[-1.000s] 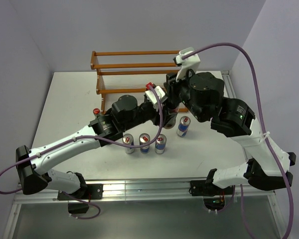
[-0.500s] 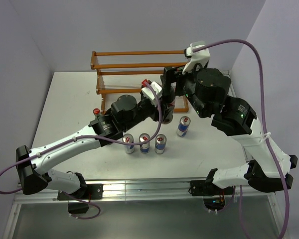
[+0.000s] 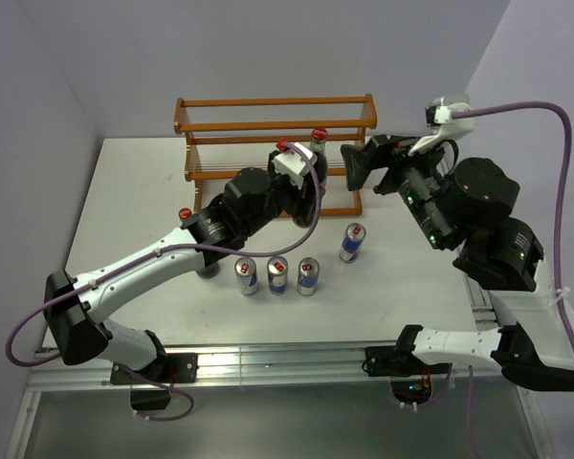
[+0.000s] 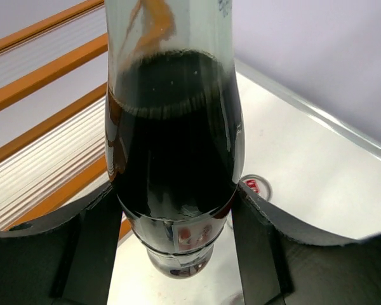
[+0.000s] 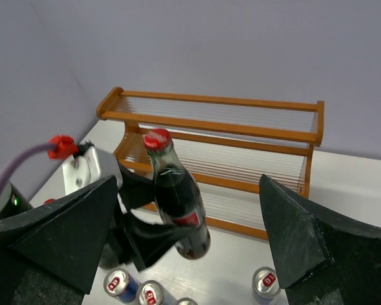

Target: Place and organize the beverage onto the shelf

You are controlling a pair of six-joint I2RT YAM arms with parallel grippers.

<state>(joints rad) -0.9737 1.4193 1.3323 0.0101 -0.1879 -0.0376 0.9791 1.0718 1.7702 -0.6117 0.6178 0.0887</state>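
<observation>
My left gripper (image 3: 309, 188) is shut on a dark cola bottle (image 4: 174, 159) with a red cap (image 3: 316, 136). The bottle hangs tilted well above the table, in front of the low tier of the orange-brown shelf (image 3: 273, 124). In the right wrist view the bottle (image 5: 179, 203) shows with the left jaws round its lower body. My right gripper (image 3: 360, 164) stands open to the bottle's right, apart from it. A second bottle (image 3: 185, 213) stands behind the left arm. Three cans (image 3: 278, 274) stand in a row, a single can (image 3: 351, 242) to their right.
The shelf (image 5: 241, 127) backs against the rear wall and its slatted tiers hold nothing. Grey walls close in the table (image 3: 134, 191) at left and right. The left forearm (image 3: 143, 263) crosses the table's front left. A purple cable (image 3: 517, 110) loops above the right arm.
The right gripper has opened, let go of the bottle and drawn back to the right. The left gripper keeps the bottle and has carried it a little toward the shelf.
</observation>
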